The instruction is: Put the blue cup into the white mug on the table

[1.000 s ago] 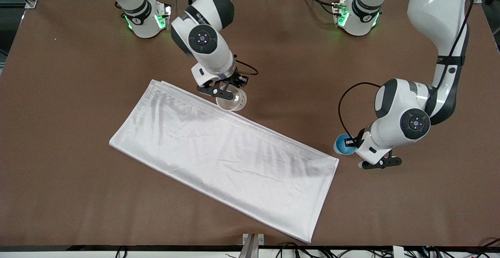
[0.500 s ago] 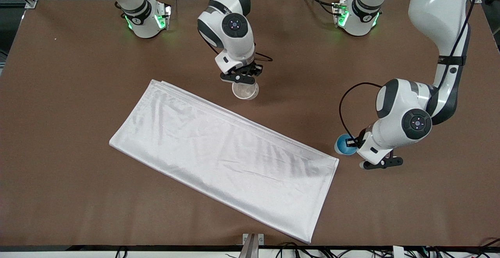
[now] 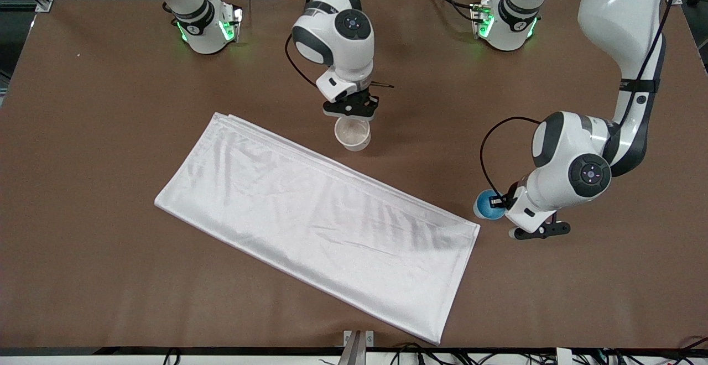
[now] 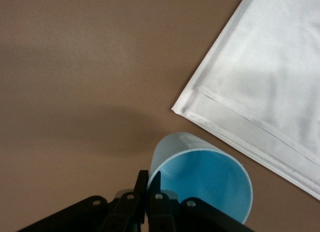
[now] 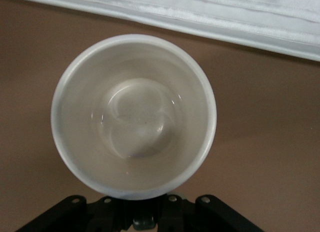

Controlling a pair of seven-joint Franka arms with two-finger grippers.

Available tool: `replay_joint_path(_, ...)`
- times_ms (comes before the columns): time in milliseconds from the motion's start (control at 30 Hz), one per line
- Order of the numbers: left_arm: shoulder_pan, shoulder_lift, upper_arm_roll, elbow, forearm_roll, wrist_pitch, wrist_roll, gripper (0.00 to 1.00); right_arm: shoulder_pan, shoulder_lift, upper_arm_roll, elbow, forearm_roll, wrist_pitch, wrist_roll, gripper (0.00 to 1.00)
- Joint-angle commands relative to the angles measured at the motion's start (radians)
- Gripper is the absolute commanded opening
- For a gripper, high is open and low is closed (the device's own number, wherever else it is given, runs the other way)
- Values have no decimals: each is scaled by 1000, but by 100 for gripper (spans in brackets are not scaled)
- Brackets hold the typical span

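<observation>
Holding, left hand [image 3: 500, 203]: pinched on the rim of the small round bright-blue cup [image 3: 487, 204], which tilts just above the plain brown surface [image 3: 110, 160] at the left arm's end, beside the corner of the white folded cloth [image 3: 315, 221].
Holding, right hand [image 3: 350, 111]: clamped on the off-white cylindrical mug [image 3: 354, 133], mouth up, beige inside empty, just beside the cloth's edge.
Key relation: the mug lies farther from the front camera than the cup, toward the right arm's end, well apart.
Nearer arm: the left, already carrying the cup.

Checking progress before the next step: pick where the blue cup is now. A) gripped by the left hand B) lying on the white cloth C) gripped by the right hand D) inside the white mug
A: the left hand pinches the rim of the blue cup; the white mug is empty.
</observation>
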Motion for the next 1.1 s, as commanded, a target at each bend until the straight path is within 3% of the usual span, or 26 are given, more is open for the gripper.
replay_joint_path(0,9,-25,-8,-31,25,18,10,0,47,78,0,77,-87,-9,90,0)
replay_joint_path(600,8,-19,-8,-31,23,31,10,0,127,202,-5,143,-168,2,201,0)
replay_joint_path(1067,5,-19,-10,-31,23,32,10,0,132,225,-10,148,-203,28,257,0)
